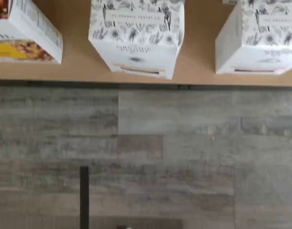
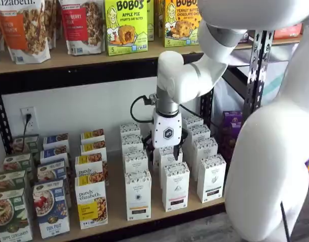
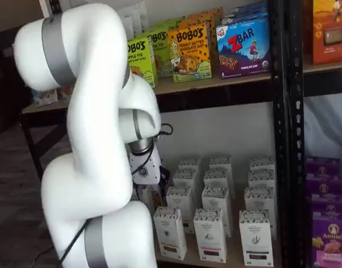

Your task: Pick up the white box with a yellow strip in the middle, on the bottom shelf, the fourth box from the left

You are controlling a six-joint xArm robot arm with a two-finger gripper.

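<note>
The white box (image 2: 138, 194) stands at the front of the bottom shelf (image 2: 115, 199), just right of a purely elizabeth box (image 2: 91, 203). It is a tall white carton with a speckled top band and a thin yellow strip. In the wrist view it (image 1: 136, 36) is seen from above at the shelf's front edge (image 1: 198, 67), with the strip facing the floor. My gripper (image 2: 167, 149) hangs in front of the shelf, above and to the right of the box and apart from it. Its white body shows, and the fingers stand out against the cartons behind. In a shelf view the arm hides only a little of the gripper (image 3: 147, 170).
A like carton with a reddish strip (image 1: 260, 40) stands right of the white box, with the purely elizabeth box (image 1: 24, 33) on its left. Rows of white cartons (image 3: 210, 234) fill the shelf behind. Bobo's boxes (image 2: 125, 25) sit on the shelf above. Grey plank floor (image 1: 174, 152) lies below.
</note>
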